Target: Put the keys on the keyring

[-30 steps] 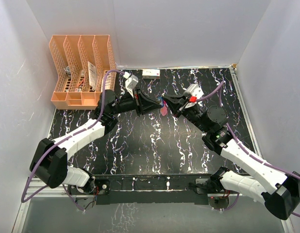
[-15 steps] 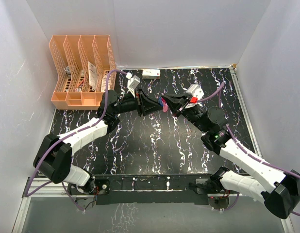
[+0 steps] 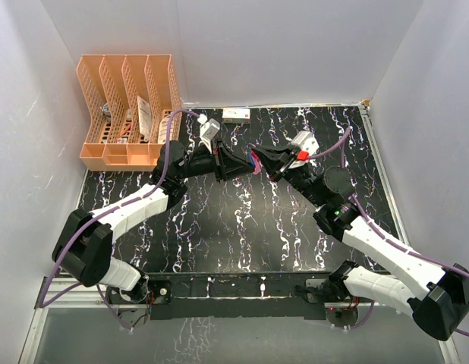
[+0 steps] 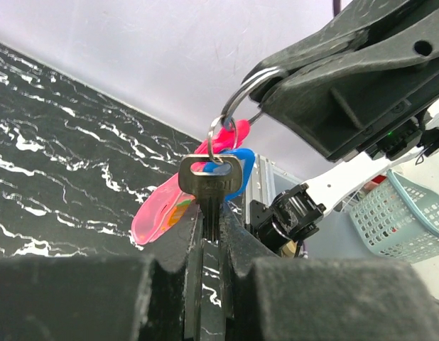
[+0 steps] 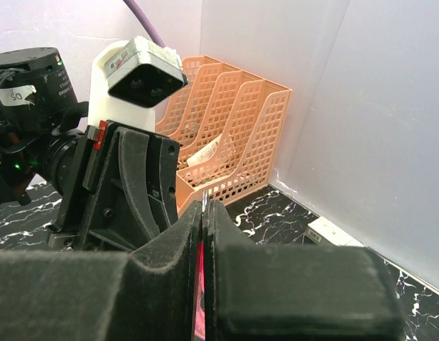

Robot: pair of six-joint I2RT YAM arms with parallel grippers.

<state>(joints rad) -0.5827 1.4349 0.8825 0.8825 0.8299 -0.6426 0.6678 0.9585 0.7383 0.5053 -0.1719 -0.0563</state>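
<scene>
My two grippers meet above the middle of the table. My left gripper [image 3: 240, 163] [image 4: 211, 226] is shut on the blade of the silvery key [image 4: 210, 183], which stands head-up. The key's head hangs on the metal keyring [image 4: 237, 96]. My right gripper [image 3: 265, 162] [image 5: 204, 211] is shut on that ring, whose thin edge [image 5: 204, 197] shows between its fingers. The pink-red strap [image 4: 159, 213] [image 3: 255, 162] hangs from the ring. The blue key head [image 4: 239, 174] sits behind the silvery key on the same ring.
An orange file organiser [image 3: 128, 106] [image 5: 230, 135] stands at the back left. A small white box [image 3: 236, 114] [image 5: 334, 231] lies against the back wall. White walls close three sides. A teal basket [image 4: 411, 213] shows beyond the right arm.
The left gripper has stayed close to the right gripper. The strap, which hung lower between them, now sits tucked up between the two grippers.
</scene>
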